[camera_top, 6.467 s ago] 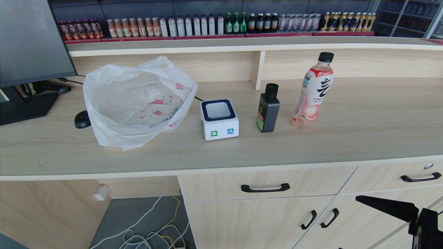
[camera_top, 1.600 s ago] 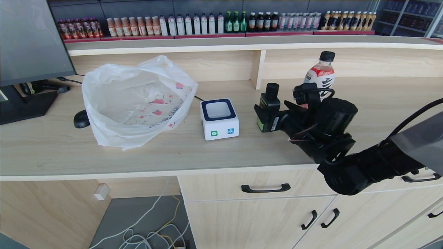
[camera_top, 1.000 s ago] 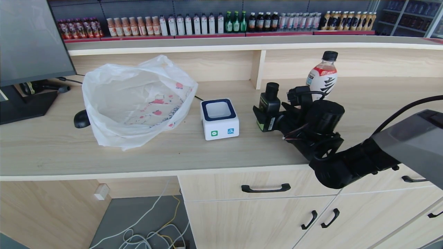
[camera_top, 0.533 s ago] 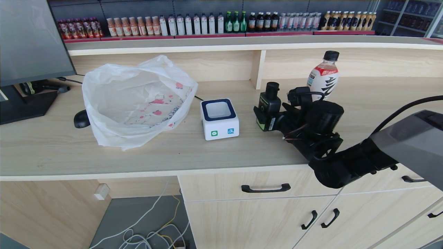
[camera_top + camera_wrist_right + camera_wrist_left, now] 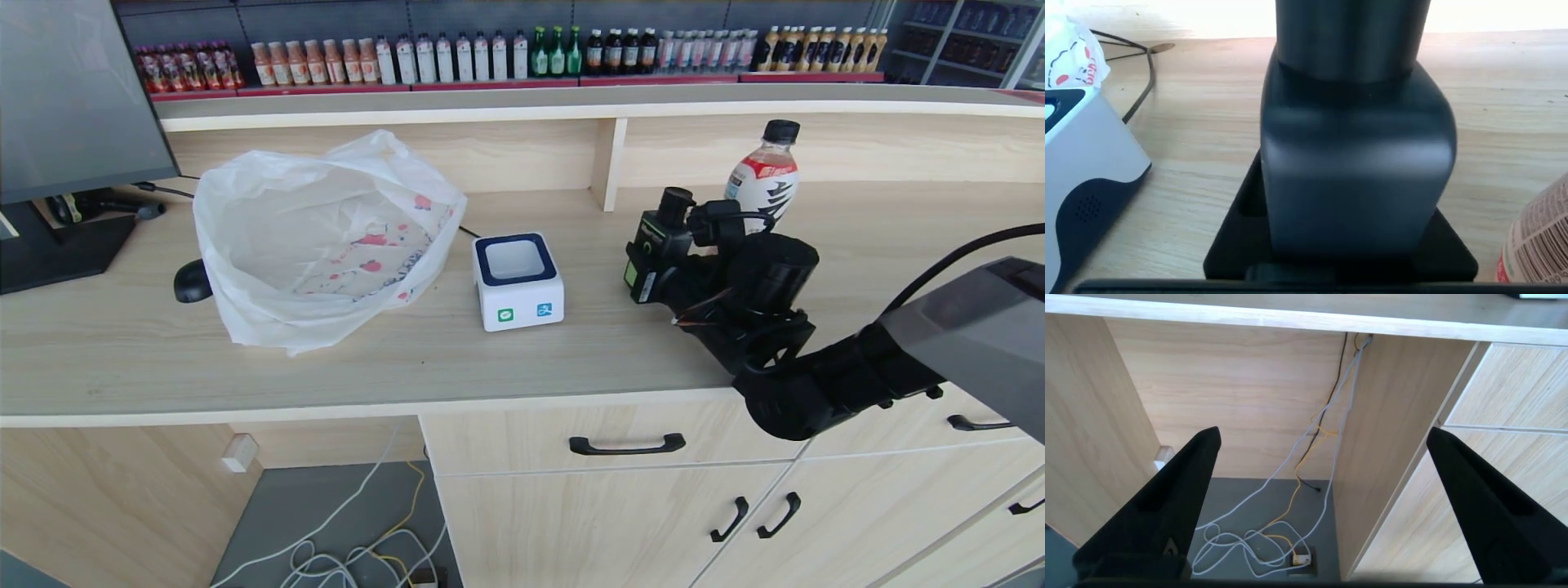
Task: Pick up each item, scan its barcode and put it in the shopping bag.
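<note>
Right pincer (image 5: 651,276) clamped on the black bottle (image 5: 658,237), held tilted near the scanner (image 5: 517,282) (barcode next); bag (image 5: 318,237) stands open.

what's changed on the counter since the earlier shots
The right arm came in from the right and its right gripper closed on the dark bottle. In the last moment it raised the bottle a little and carried it rightward, away from the scanner, with the cap tilted toward the pink drink bottle. The shopping bag and the scanner stayed put; the pink drink bottle shifted slightly to the right.
</note>
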Robot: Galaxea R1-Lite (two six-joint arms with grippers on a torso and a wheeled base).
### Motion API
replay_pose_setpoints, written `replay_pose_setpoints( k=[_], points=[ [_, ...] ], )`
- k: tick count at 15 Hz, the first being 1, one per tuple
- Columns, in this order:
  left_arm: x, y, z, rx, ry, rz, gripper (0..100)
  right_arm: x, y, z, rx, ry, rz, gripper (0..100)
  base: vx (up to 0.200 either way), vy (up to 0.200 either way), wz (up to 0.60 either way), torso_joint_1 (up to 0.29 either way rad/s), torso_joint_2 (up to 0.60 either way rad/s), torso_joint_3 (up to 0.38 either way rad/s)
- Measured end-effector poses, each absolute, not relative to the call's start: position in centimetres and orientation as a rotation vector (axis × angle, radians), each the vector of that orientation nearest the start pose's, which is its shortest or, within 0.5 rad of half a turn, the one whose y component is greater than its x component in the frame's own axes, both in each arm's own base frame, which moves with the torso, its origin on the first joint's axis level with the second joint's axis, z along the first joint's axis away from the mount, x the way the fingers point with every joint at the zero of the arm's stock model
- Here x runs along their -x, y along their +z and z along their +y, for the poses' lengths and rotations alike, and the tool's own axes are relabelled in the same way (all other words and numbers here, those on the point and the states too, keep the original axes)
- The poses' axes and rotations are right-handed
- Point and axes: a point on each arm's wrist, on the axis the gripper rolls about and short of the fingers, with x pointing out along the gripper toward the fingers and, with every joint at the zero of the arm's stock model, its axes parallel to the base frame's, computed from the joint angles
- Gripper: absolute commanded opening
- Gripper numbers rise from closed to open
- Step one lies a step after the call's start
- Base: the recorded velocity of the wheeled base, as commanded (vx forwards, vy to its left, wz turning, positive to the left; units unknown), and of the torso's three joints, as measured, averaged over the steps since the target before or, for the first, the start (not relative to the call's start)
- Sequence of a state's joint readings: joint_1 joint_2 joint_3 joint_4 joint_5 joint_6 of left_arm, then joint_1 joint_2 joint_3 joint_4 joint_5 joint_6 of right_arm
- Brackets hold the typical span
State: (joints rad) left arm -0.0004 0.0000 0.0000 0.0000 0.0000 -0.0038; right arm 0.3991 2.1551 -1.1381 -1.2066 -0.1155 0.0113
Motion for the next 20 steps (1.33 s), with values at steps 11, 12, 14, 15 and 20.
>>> replay_pose_setpoints(
  k=[11, 12, 14, 15, 20],
  points=[
    [2.3, 7.5, 0.0, 0.004, 0.000, 0.000, 100, -36.4, 19.3, 17.0, -0.098, 0.331, -0.243, 0, 0.000, 0.000, 0.00, 0.000, 0.00, 0.000],
    [2.3, 7.5, 0.0, 0.004, 0.000, 0.000, 100, -35.9, 19.7, 16.7, -0.101, 0.331, -0.246, 0, 0.000, 0.000, 0.00, 0.000, 0.00, 0.000],
    [2.3, 7.5, 0.0, 0.004, 0.000, 0.000, 100, -34.8, 20.5, 16.4, -0.108, 0.336, -0.257, 0, 0.000, 0.000, 0.00, 0.000, 0.00, 0.000],
    [2.3, 7.5, 0.0, 0.004, 0.000, 0.000, 100, -33.9, 21.0, 16.3, -0.115, 0.344, -0.259, 0, 0.000, 0.000, 0.00, 0.000, 0.00, 0.000],
    [2.3, 7.5, 0.0, 0.004, 0.000, 0.000, 100, -28.5, 21.8, 14.9, -0.112, 0.376, -0.227, 0, 0.000, 0.000, 0.00, 0.000, 0.00, 0.000]
  ],
)
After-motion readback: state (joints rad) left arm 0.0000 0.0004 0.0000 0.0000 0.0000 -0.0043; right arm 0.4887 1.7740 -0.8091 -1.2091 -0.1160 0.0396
